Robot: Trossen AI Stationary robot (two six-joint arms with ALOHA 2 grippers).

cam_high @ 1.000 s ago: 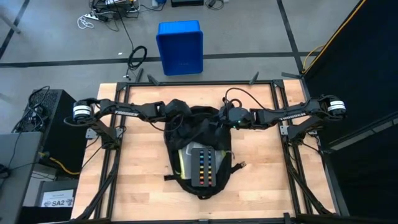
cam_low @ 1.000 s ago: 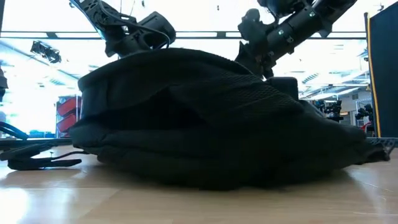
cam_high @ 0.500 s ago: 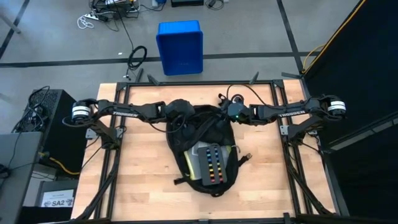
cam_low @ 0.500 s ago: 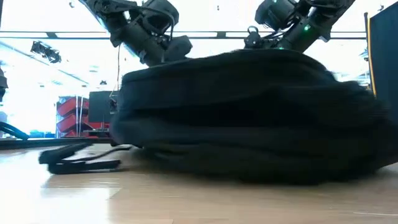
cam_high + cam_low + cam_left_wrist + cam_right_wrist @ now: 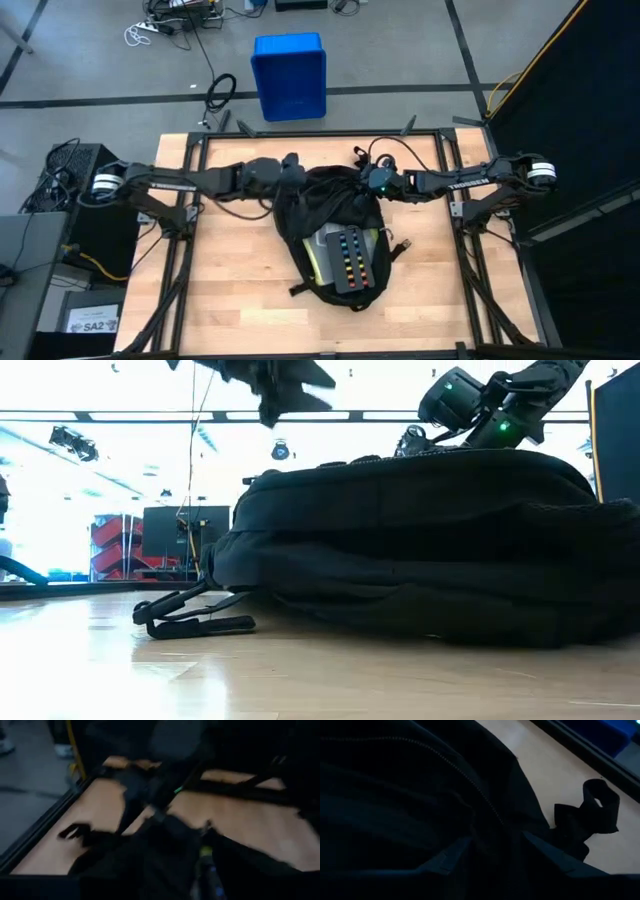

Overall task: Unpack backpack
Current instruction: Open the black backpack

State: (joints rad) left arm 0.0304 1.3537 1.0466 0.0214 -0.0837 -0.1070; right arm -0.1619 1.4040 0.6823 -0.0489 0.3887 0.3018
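1. The backpack (image 5: 322, 200) lies flat in the middle of the counter (image 5: 225, 285), its top towards the far edge and its mouth gaping upward
2. Inside the opening a flat grey item with rows of coloured dots (image 5: 352, 260) shows, with a yellow-green edge (image 5: 316, 262) just beside it
3. The left end effector (image 5: 292, 168) hovers over the top of the backpack on the left-edge side; it is blurred and lifted clear in the low view, and it is part open, holding nothing
4. The right end effector (image 5: 372, 185) sits against the fabric on the right-edge side of the backpack's top; its wrist view is filled with dark cloth and a zip line, so a grasp cannot be confirmed
5. The step in hand appears to be spreading the mouth, so that the contents can come out
6. To do it well, one arm should pin or lift the rim while the other reaches in, taking the grey item by a free edge, not by the cloth
7. Lift slowly: the soft shell may drag along, and the loose strap (image 5: 190, 622) near the left edge could snag
8. The blue bin (image 5: 289, 75) stands on the floor beyond the far edge
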